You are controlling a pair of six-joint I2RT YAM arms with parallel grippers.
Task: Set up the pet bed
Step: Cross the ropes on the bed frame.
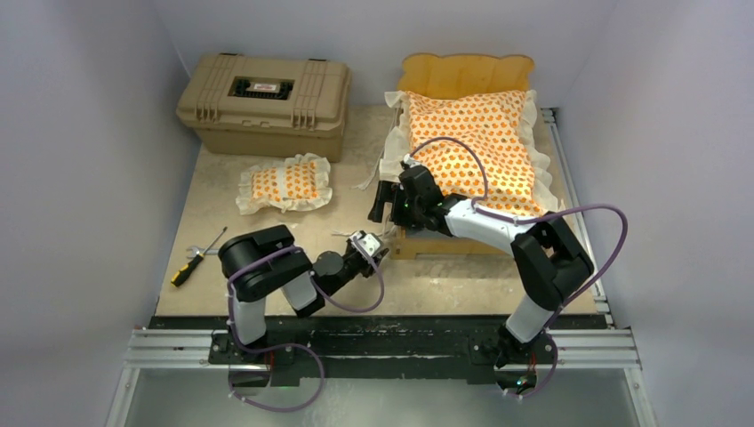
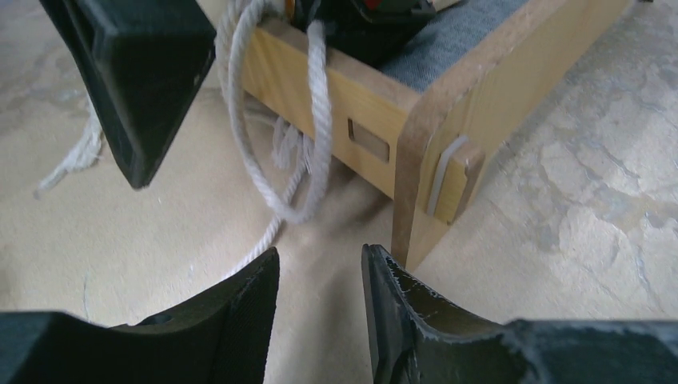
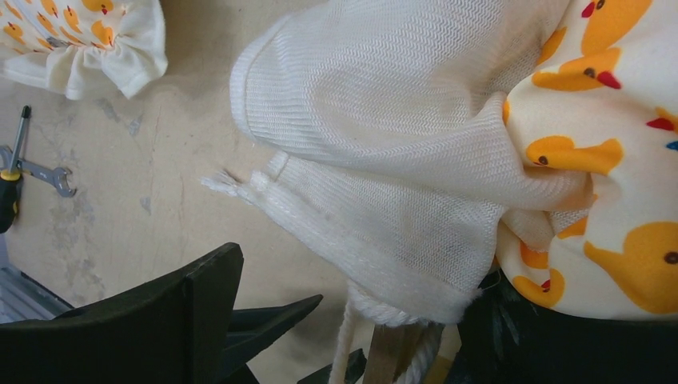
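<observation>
The pet bed's light-wood frame (image 1: 467,71) stands at the back right, with the duck-patterned mattress cushion (image 1: 471,147) lying in it. The matching pillow (image 1: 284,182) lies apart on the table, left of the bed. My right gripper (image 1: 384,203) is at the bed's near-left corner, open wide, with the cushion's white ruffle (image 3: 376,160) and a white cord (image 3: 344,344) hanging between its fingers (image 3: 192,296). My left gripper (image 2: 320,256) sits low on the table just before that frame corner (image 2: 416,144), jaws part-way apart with nothing between them. A white cord (image 2: 320,120) loops over the frame rail.
A tan hard case (image 1: 264,102) stands at the back left. A screwdriver (image 1: 196,260) and a wrench (image 3: 48,172) lie near the table's left front. The right gripper's finger (image 2: 136,72) shows close by in the left wrist view.
</observation>
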